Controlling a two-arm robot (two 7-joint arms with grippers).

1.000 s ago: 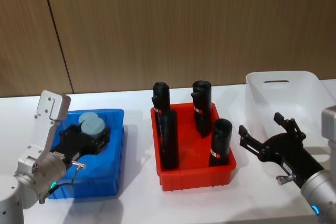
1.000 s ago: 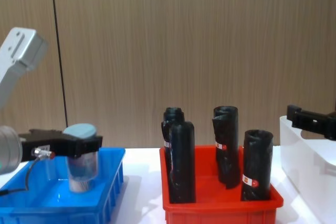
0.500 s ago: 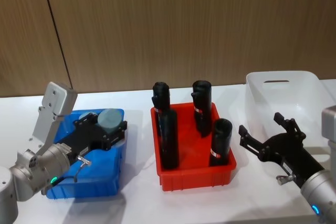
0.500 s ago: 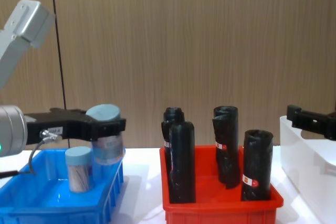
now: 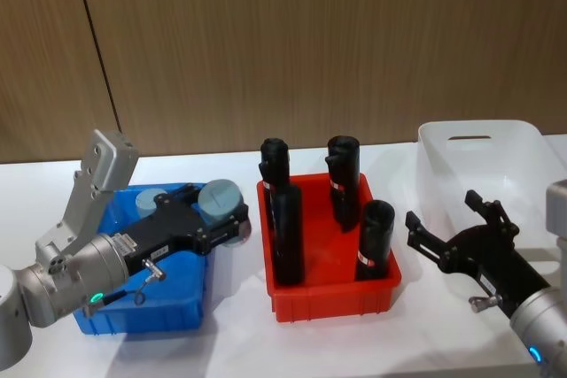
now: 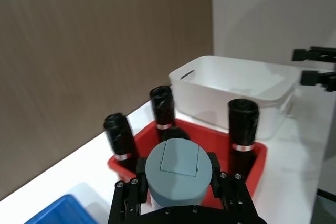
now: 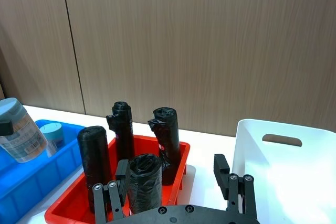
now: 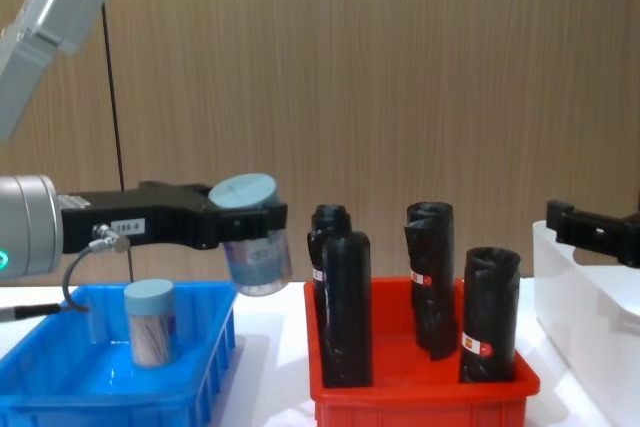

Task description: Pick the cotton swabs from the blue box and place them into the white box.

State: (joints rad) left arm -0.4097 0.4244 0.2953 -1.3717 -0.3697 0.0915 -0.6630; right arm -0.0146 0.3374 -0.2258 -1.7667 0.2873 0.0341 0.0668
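My left gripper (image 5: pixel 219 220) is shut on a jar of cotton swabs (image 5: pixel 220 199), clear with a light-blue lid. In the chest view the jar (image 8: pixel 253 245) hangs tilted in the air over the gap between the blue box (image 8: pixel 190 387) and the red bin. Its lid (image 6: pixel 177 168) faces the left wrist camera. A second jar of cotton swabs (image 5: pixel 146 204) stands upright in the blue box (image 5: pixel 133 323). The white box (image 5: pixel 483 161) sits at the far right. My right gripper (image 5: pixel 443 213) hovers open in front of it, holding nothing.
A red bin (image 5: pixel 332 303) with several tall black rolls (image 5: pixel 285 232) stands between the blue box and the white box. The rolls rise well above the bin's rim. A wooden wall (image 5: pixel 310 42) backs the white table (image 5: pixel 230 343).
My left gripper has lifted one jar out of the blue box and carried it right, toward the red bin. The second jar now stands uncovered in the blue box. The right arm has not moved.
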